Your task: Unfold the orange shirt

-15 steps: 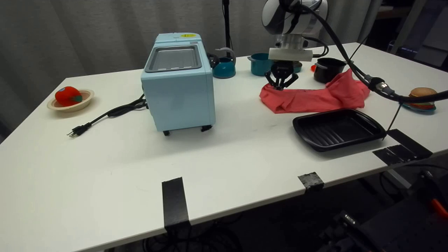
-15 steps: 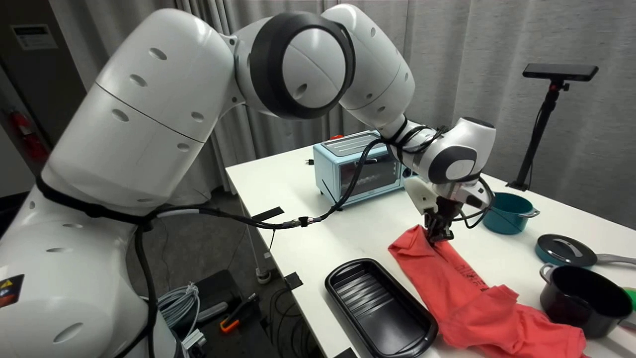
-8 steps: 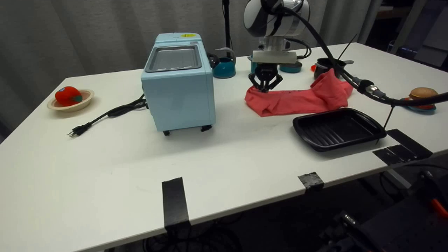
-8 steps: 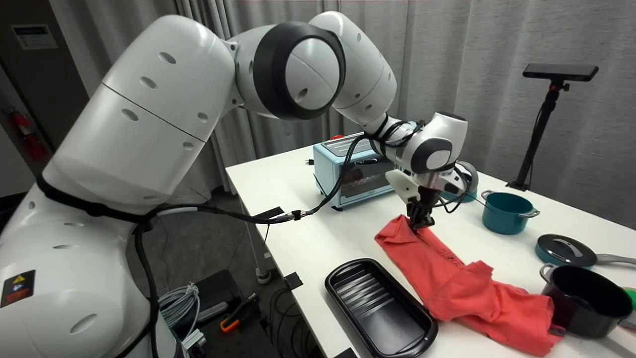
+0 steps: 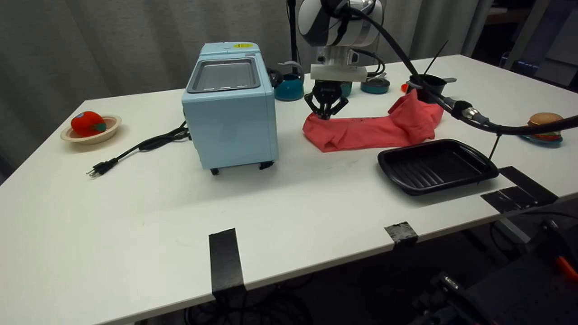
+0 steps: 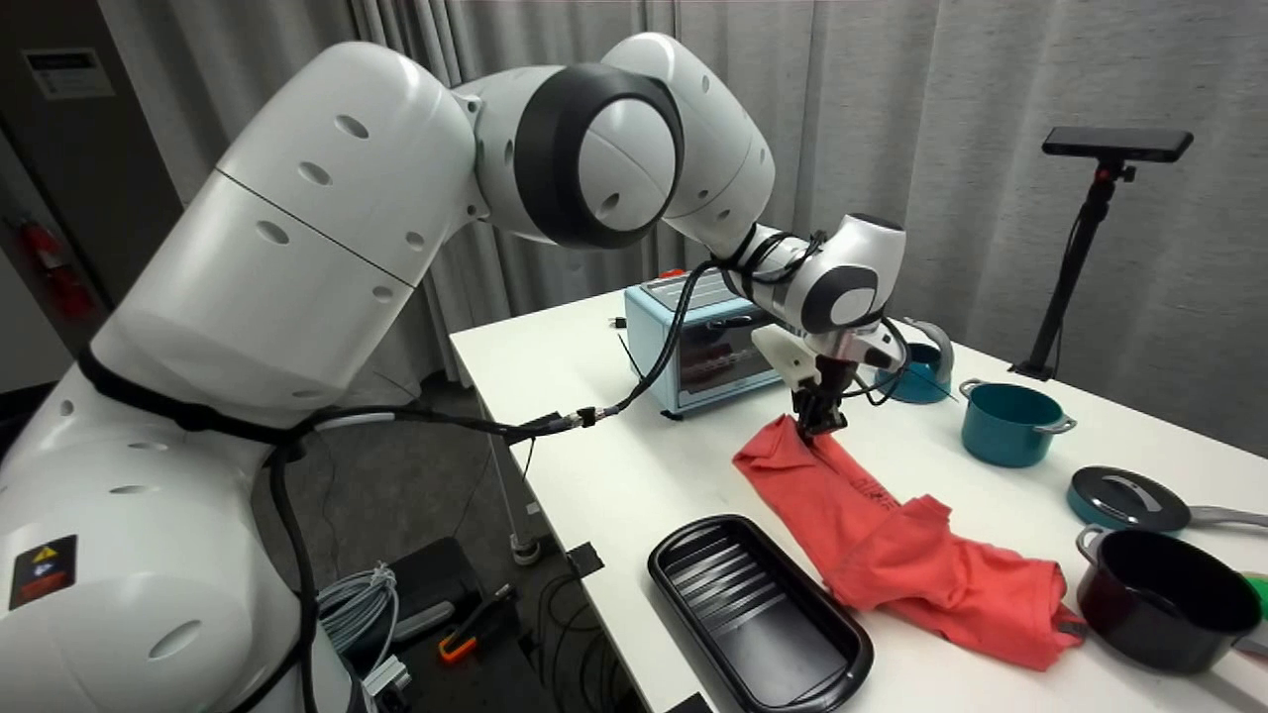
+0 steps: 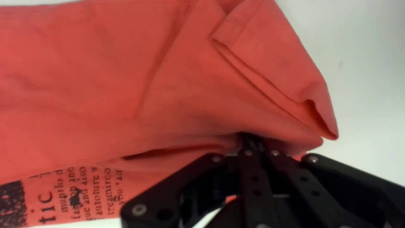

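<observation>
The orange shirt (image 5: 370, 133) lies folded in a long strip on the table, with a raised bunch at its far end from my gripper. Black lettering shows along one edge of the shirt (image 7: 95, 85) in the wrist view. My gripper (image 6: 814, 433) is down at the end of the strip nearer the toaster oven, its fingers pinched together on the cloth. In the wrist view the tips of the gripper (image 7: 253, 144) vanish under a fold, so the exact pinch is hidden. A loose folded corner sticks out beside the fingers.
A light blue toaster oven (image 5: 230, 122) stands close to the gripped end. A black baking pan (image 6: 758, 614) sits alongside the shirt. Behind are a teal pot (image 6: 1010, 424), a kettle (image 5: 289, 88), a lid (image 6: 1129, 498) and a black pot (image 6: 1169, 599) near the bunched end.
My gripper has moved toward the toaster oven, dragging the whole shirt along. The bunched end has slid past the black pot's side, and the strip keeps much the same folded shape.
</observation>
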Robot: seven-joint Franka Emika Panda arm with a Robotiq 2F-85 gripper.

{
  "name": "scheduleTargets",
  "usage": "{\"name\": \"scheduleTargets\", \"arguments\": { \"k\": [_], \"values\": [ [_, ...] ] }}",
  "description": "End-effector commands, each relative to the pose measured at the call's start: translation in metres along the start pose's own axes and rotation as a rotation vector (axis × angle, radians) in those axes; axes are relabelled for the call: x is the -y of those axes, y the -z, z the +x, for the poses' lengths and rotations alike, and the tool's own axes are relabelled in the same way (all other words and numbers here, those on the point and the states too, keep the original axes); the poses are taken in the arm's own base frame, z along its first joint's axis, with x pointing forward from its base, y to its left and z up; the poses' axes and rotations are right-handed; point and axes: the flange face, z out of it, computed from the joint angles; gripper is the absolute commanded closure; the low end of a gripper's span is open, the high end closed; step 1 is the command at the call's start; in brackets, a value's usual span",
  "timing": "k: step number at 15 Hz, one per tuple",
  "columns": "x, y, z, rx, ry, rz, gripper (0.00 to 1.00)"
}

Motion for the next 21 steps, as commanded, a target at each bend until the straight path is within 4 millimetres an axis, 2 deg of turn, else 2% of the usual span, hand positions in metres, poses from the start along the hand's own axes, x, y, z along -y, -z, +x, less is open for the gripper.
{"name": "scheduleTargets", "arguments": {
  "k": [1,5,8,14,21],
  "values": [
    [0.017,0.000,0.004,-0.011,0.028,0.039,1.00],
    [0.017,0.014,0.007,-0.030,0.030,0.054,1.00],
    [0.006,0.034,0.010,-0.074,0.025,0.037,1.00],
    [-0.033,0.088,0.006,-0.140,-0.017,0.024,1.00],
    [-0.092,0.151,-0.033,-0.160,-0.049,-0.004,1.00]
  ]
}}
